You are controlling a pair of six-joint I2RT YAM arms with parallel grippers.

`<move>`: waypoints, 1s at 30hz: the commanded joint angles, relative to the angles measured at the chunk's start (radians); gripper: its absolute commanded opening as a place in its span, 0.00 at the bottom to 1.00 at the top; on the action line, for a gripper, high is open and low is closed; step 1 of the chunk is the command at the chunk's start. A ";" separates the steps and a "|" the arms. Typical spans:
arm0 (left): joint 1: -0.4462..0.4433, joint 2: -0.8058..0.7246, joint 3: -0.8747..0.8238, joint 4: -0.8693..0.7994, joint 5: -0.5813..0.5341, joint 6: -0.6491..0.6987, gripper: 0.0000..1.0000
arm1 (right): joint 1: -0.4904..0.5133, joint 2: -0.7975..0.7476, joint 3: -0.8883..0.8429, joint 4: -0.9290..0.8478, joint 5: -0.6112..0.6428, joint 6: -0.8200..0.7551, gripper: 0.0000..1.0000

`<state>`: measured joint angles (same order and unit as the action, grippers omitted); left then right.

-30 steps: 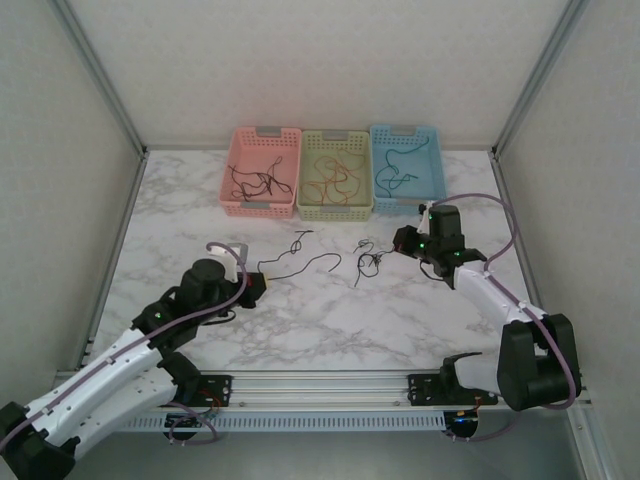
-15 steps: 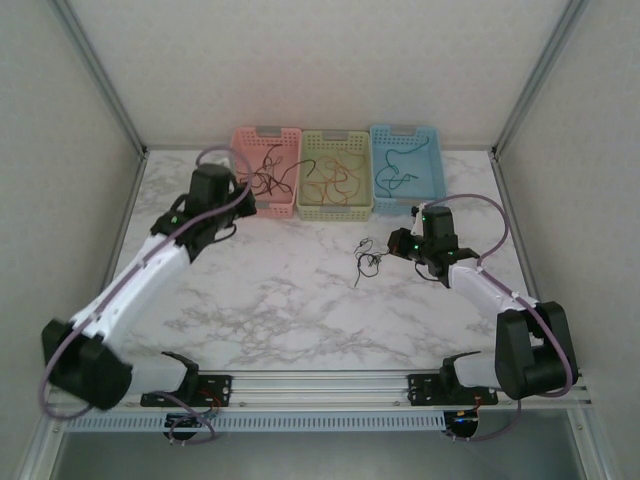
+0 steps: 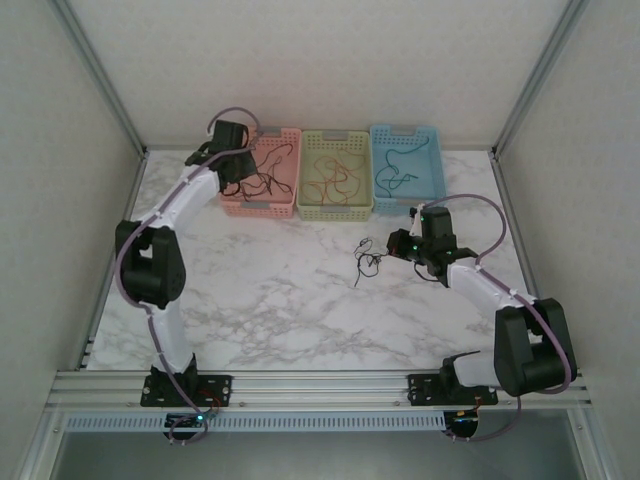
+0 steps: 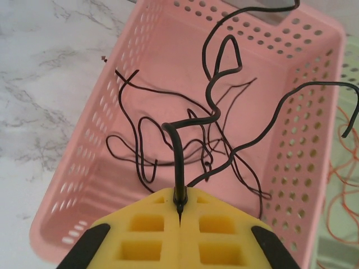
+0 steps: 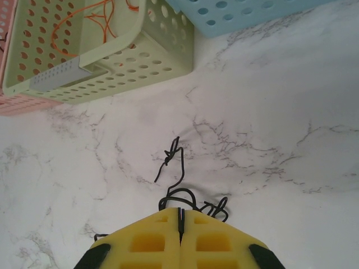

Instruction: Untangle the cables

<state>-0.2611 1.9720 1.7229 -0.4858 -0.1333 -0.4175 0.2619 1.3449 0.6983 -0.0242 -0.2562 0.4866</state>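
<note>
My left gripper (image 4: 180, 203) is shut on one black cable (image 4: 177, 147) and holds it over the pink basket (image 4: 84, 168), where several black cables (image 4: 224, 151) lie in loose curls. From above, the left gripper (image 3: 243, 168) is at the pink basket's (image 3: 262, 207) left end. My right gripper (image 5: 180, 217) is shut on a black cable of a small tangle (image 5: 175, 162) resting on the marble table. In the top view the right gripper (image 3: 394, 243) is just right of that tangle (image 3: 367, 260).
A green basket (image 3: 336, 212) with orange cables (image 3: 335, 175) and a blue basket (image 3: 410, 200) with teal and black cables (image 3: 395, 175) stand beside the pink one along the back. The green basket (image 5: 112, 73) is close ahead of the right gripper.
The left arm swung from the table's front left up to the pink basket, taking along the long black cable that lay mid-table. The right gripper stayed by its tangle.
</note>
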 commanded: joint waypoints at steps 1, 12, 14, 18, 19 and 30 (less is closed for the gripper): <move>0.007 0.070 0.067 -0.076 -0.043 0.017 0.00 | 0.011 0.010 0.006 0.012 -0.002 -0.014 0.00; 0.009 0.120 0.105 -0.090 -0.003 0.023 0.58 | 0.017 0.023 0.013 0.007 0.001 -0.016 0.00; 0.005 0.071 0.081 -0.079 0.009 0.028 0.65 | 0.019 0.026 0.015 0.007 0.001 -0.016 0.00; -0.008 -0.074 0.004 -0.058 0.035 0.028 0.68 | 0.023 0.030 0.017 0.004 0.001 -0.019 0.00; -0.015 -0.119 -0.024 -0.049 0.038 0.030 0.69 | 0.024 0.028 0.019 0.003 0.001 -0.021 0.00; -0.208 -0.684 -0.676 0.169 0.264 -0.015 0.70 | 0.048 -0.059 0.000 0.033 -0.035 -0.033 0.00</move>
<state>-0.4126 1.3205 1.1866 -0.3721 0.0078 -0.4118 0.2924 1.3453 0.6983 -0.0219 -0.2600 0.4759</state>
